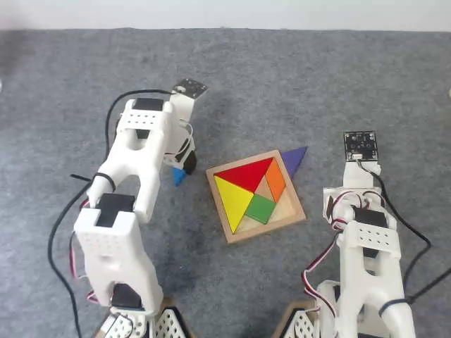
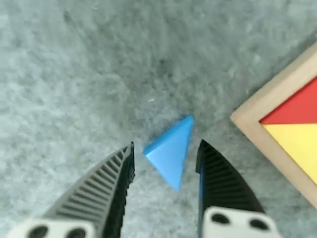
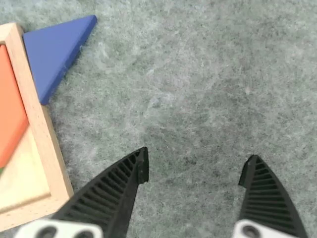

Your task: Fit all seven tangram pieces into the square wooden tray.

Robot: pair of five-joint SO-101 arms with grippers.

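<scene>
Left claw [image 2: 166, 145] hangs open and empty, fingers [image 2: 116, 178] either side of the light blue triangle [image 2: 171, 153] lying on the mat [image 2: 99, 74] beside the tray [image 2: 250, 124]. Better to close squarely on flat edges so it won't twist. Right claw [image 3: 195, 161] gapes, empty.

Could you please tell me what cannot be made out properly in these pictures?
- High view: the light blue triangle is mostly hidden by the left arm.
- Left wrist view: the picture's edge cuts off the tray beyond one corner.
- Right wrist view: the edge cuts off the tray and the orange piece.
</scene>
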